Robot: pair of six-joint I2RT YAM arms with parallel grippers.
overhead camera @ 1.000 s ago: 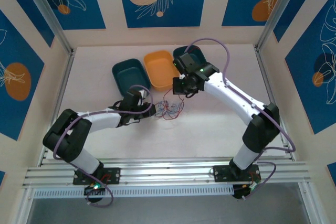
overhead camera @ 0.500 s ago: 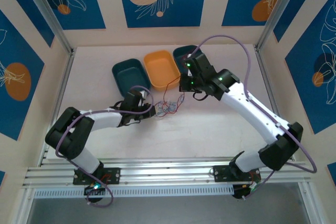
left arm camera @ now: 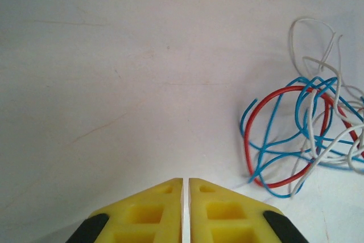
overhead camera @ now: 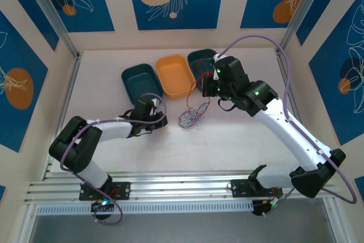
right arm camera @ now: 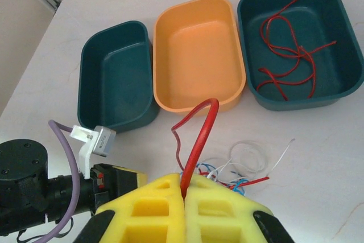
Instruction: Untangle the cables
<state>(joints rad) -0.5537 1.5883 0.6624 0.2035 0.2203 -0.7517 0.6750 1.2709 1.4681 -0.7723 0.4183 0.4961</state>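
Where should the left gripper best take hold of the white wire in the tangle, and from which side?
Probably its free loop: the white wire sticks out beyond the red wire and blue wires onto bare table. Come down from that open side, jaws astride the strand.

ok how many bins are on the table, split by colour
teal bins: 2, the empty teal bin and the teal bin holding red wires
orange bin: 1
total: 3
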